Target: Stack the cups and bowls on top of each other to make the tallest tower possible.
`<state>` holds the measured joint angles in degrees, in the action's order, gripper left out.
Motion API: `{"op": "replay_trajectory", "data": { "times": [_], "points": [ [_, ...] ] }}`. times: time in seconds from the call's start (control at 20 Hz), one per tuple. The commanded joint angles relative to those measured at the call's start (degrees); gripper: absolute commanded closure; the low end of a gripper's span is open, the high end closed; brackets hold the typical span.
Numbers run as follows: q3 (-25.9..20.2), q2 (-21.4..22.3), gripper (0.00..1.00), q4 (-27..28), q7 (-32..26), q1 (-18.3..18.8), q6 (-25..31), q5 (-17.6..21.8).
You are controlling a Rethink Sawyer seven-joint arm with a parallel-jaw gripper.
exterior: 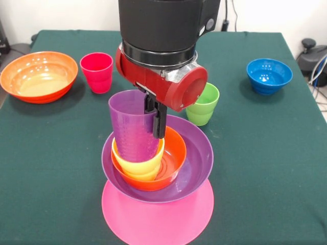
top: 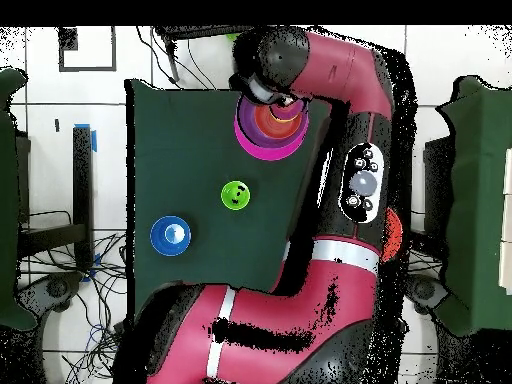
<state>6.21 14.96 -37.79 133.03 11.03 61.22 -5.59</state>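
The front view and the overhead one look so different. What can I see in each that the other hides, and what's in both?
Only the front view shows the red cup, the whole large orange bowl, and the gripper shut on the purple cup, which sits in the yellow cup. Only the overhead view shows the long red arm bending back to its base; the arm covers the red cup. Both show the tower, the green cup and the blue bowl.
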Motion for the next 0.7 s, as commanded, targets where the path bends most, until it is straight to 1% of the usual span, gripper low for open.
{"op": "replay_trajectory", "data": {
  "times": [0.05,0.5,0.55,0.7],
  "points": [
    [-2.68,0.19,1.00,-7.56,5.42,-1.27,-2.30,0.02],
    [-2.35,0.06,1.00,-7.36,5.23,-1.31,-2.59,0.23],
    [-2.27,0.06,0.00,-7.31,5.05,-1.34,-2.65,0.28],
    [-2.24,0.11,0.00,-7.22,4.39,-1.40,-2.83,0.55]
  ]
}}
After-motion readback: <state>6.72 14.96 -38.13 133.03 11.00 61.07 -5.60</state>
